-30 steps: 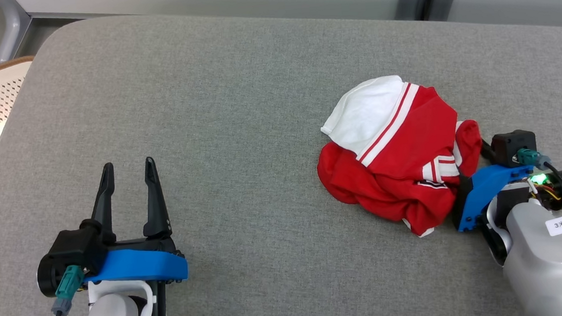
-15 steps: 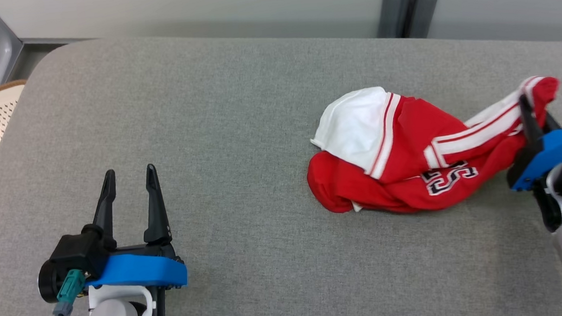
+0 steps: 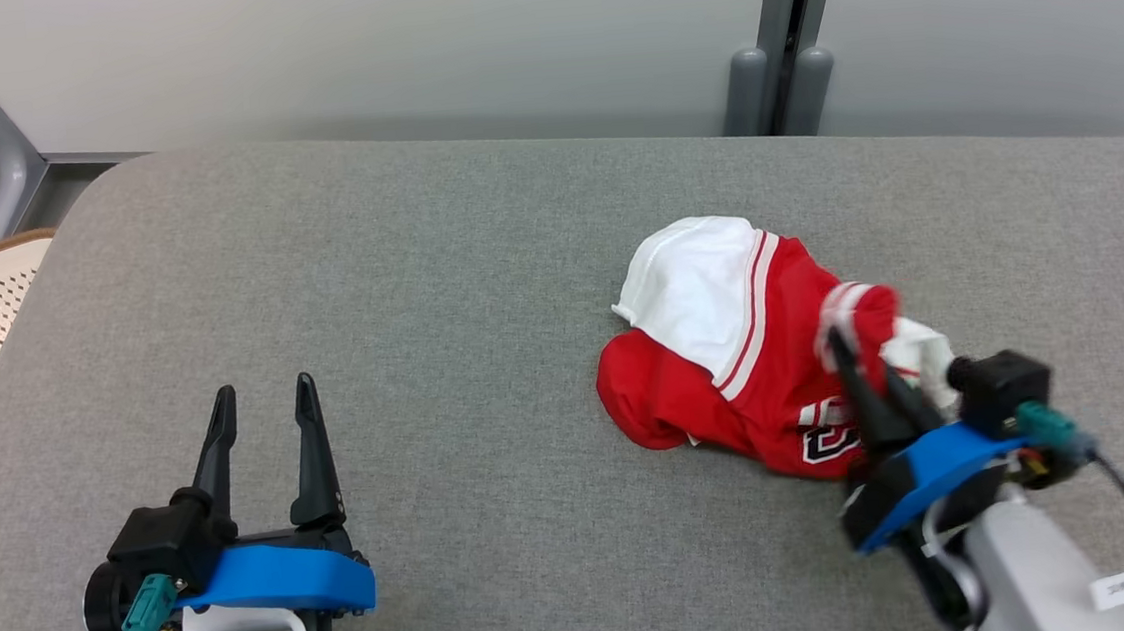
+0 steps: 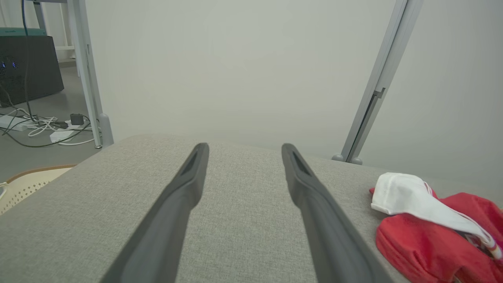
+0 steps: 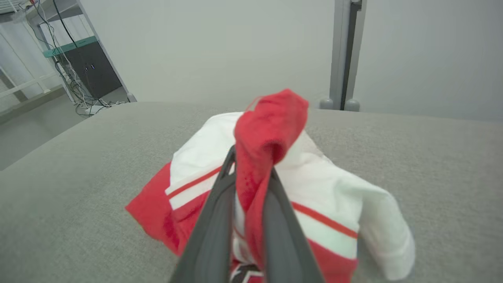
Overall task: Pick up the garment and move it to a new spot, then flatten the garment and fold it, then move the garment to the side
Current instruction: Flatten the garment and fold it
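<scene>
Head view showed the right gripper [image 3: 858, 350] pinching the garment [image 3: 715, 344] right of centre on the bench [image 3: 422, 316], the left gripper [image 3: 262, 387] spread wide.

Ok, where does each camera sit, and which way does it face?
Head view: on the head, facing down at the table; left gripper lower left, right gripper lower right.
Left wrist view: left wrist, facing along open jaws across the table.
Right wrist view: right wrist, facing along jaws shut on the garment.
All three share the garment.
</scene>
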